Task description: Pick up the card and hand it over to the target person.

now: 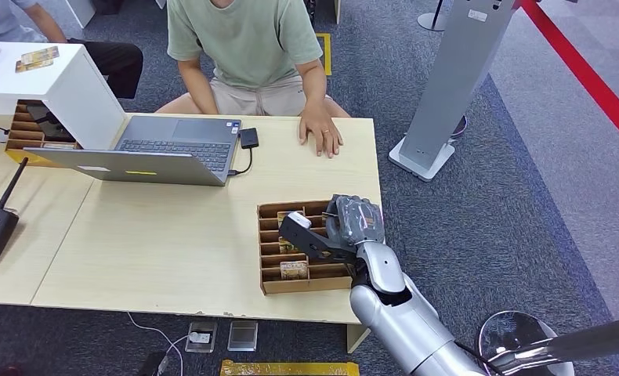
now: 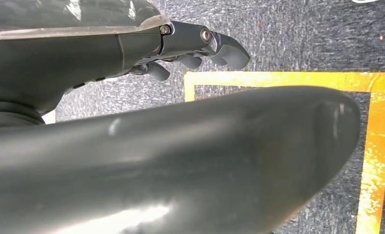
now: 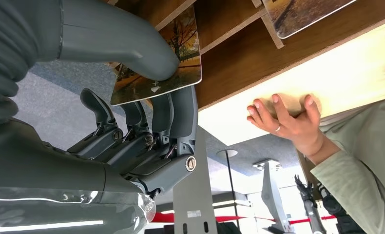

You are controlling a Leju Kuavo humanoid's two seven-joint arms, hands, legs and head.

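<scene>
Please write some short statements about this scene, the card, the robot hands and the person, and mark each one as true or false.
1. The right hand pinches a card between thumb and fingers. True.
2. The card lies flat on the laptop. False: the right hand holds it over the cardboard organizer.
3. The person's hand rests flat on the table. True.
4. The left hand holds a card. False: it holds nothing, above the carpet.
5. The person already holds the card. False: it is in the robot's right hand.
</scene>
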